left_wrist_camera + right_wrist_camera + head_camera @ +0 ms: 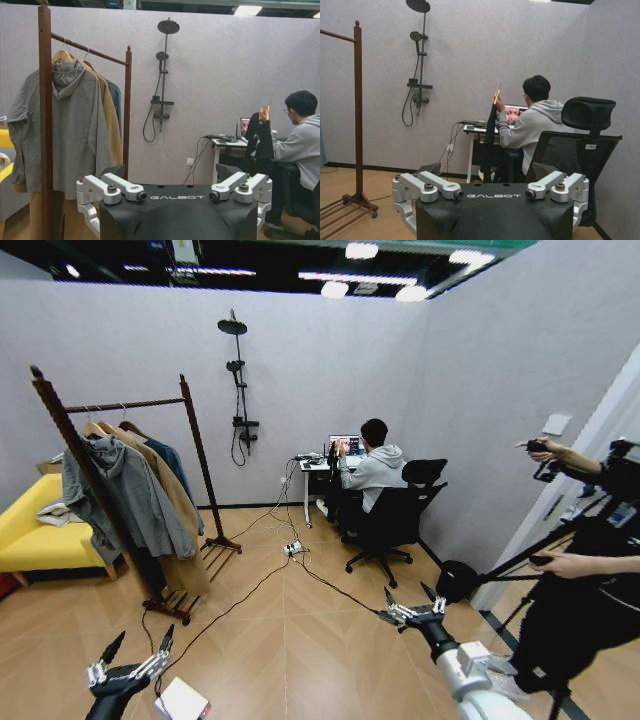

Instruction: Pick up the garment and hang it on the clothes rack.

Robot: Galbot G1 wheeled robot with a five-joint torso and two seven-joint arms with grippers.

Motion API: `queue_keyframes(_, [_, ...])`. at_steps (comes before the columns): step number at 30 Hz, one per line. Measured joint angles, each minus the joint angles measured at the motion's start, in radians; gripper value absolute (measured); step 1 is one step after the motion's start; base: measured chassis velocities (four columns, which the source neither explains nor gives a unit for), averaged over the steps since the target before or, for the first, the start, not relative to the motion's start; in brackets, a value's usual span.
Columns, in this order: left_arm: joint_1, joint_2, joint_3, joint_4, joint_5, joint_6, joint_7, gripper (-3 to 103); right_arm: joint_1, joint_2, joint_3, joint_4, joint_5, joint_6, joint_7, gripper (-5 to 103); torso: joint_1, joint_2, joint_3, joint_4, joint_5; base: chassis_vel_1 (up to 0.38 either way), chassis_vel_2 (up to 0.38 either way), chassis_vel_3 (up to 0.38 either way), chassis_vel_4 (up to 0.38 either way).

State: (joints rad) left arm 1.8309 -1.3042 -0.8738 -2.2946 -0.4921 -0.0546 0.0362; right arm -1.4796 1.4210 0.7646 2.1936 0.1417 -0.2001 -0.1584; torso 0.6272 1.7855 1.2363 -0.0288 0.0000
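The garment is a black jacket that a seated person holds up by its hanger at the desk on the far side of the room; it also hangs from that hand in the left wrist view and in the right wrist view. The clothes rack, dark red-brown wood, stands at the left with coats on its rail; one post is at the edge of the right wrist view. My left gripper and right gripper are both open, low in front of me, holding nothing and far from the jacket.
A grey hoodie, a tan coat and a blue jacket hang on part of the rack. A yellow sofa sits behind it. Cables and a power strip cross the floor. An office chair and a tripod stand at the right.
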Motion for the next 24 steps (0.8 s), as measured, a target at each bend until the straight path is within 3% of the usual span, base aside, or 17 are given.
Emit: queue_keyframes(24, [0.000, 0.000, 0.000, 0.000, 0.000, 0.000, 0.000, 100, 0.005, 0.001, 0.002, -0.018, 0.008, -0.007, 0.004, 100, -0.001, 0.000, 0.000, -0.0001, 0.0000, -0.007, 0.007, 0.007, -0.008])
